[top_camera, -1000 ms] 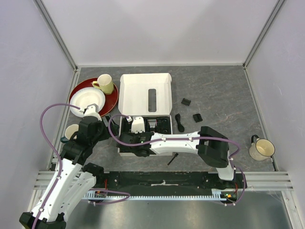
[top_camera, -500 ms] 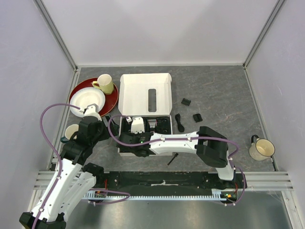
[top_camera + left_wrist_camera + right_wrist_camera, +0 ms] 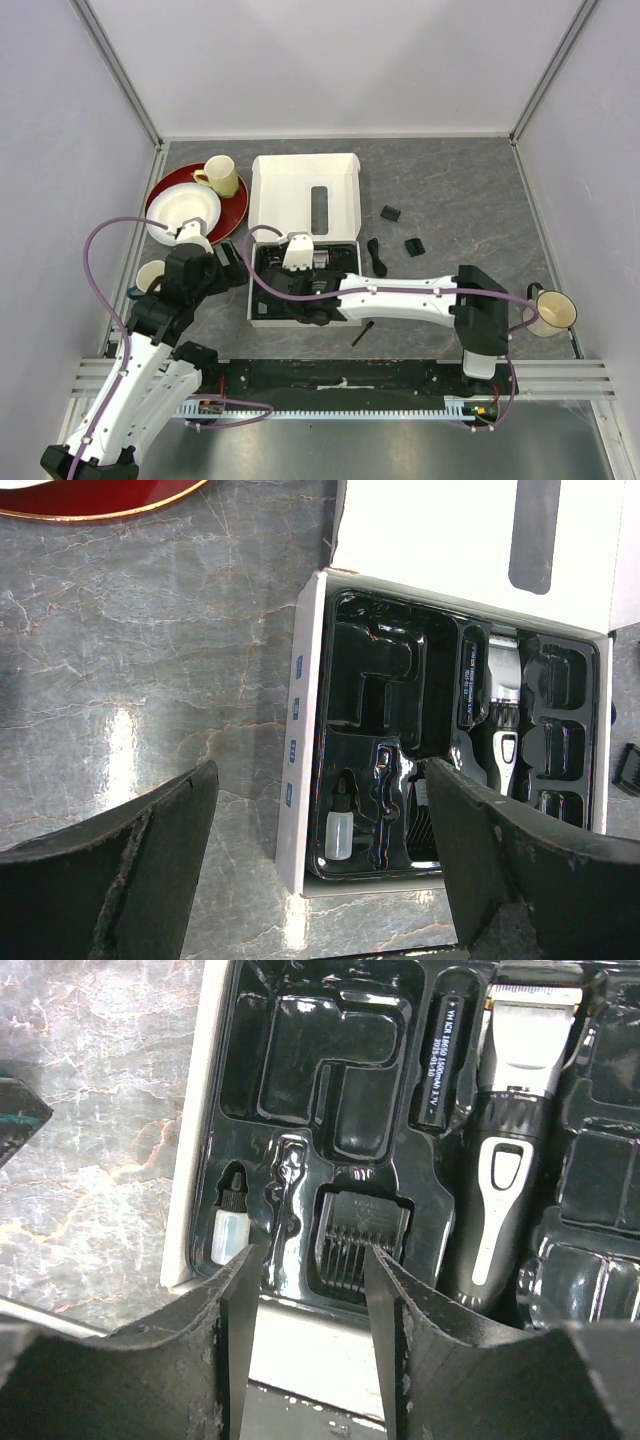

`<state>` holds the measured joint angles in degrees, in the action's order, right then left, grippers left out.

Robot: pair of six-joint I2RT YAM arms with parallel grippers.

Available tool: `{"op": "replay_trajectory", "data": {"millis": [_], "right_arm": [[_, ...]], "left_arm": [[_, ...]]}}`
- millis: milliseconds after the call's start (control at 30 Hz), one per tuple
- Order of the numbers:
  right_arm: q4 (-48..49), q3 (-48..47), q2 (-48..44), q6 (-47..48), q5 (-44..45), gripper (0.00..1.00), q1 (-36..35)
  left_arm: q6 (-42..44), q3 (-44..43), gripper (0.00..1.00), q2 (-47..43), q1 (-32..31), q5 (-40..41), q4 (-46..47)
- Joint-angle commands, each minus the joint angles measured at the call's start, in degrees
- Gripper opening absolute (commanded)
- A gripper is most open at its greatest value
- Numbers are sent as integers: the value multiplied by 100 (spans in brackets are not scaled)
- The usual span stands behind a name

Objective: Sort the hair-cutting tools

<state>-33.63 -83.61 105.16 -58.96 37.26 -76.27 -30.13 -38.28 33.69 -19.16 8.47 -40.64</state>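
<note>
The black-and-silver clipper point(image 3: 505, 1150) lies in the box's black tray, blade toward the far side; it also shows in the left wrist view point(image 3: 500, 715). One black comb attachment point(image 3: 358, 1235) sits in a tray slot beside it. Two more comb attachments point(image 3: 390, 213) point(image 3: 413, 246), the coiled cord point(image 3: 377, 255) and the thin brush point(image 3: 362, 334) lie on the table right of the box. My right gripper point(image 3: 305, 1340) is open and empty above the tray's near edge, in line with the slotted comb. My left gripper point(image 3: 320, 880) is open and empty above the box's left near corner.
The white box point(image 3: 305, 195) stands open, lid folded back. Its tray also holds a small white bottle point(image 3: 228, 1235) and a battery point(image 3: 447, 1055). A red plate point(image 3: 235, 205) with a white bowl and a yellow cup is at the far left. A mug point(image 3: 548, 310) stands at the right.
My right arm's elbow has swung right and its wrist has shifted a little right and farther over the tray. The left arm has stayed in place.
</note>
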Motion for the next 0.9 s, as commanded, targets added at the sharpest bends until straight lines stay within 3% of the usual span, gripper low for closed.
{"op": "replay_trajectory", "data": {"millis": [0, 167, 300, 533, 733, 867], "right_arm": [[-274, 231, -540, -449, 115, 54, 16], [-951, 898, -1322, -1072, 98, 53, 270], [-1619, 1557, -1884, -1520, -394, 53, 919], [-1840, 2665, -3036, -1917, -552, 53, 1360], [-1946, 3149, -3169, -2303, -1027, 52, 1475], [-1728, 3369, -3108, -2296, -1744, 44, 1475]], "left_arm": [[-116, -127, 90, -21, -18, 58, 83], [-107, -127, 90, -29, -18, 41, 92], [-107, -127, 90, -47, -18, 6, 100], [-107, -136, 90, -56, -18, -12, 92], [-107, -136, 90, -56, -18, -3, 100], [-107, -127, 90, -56, -18, 5, 92]]}}
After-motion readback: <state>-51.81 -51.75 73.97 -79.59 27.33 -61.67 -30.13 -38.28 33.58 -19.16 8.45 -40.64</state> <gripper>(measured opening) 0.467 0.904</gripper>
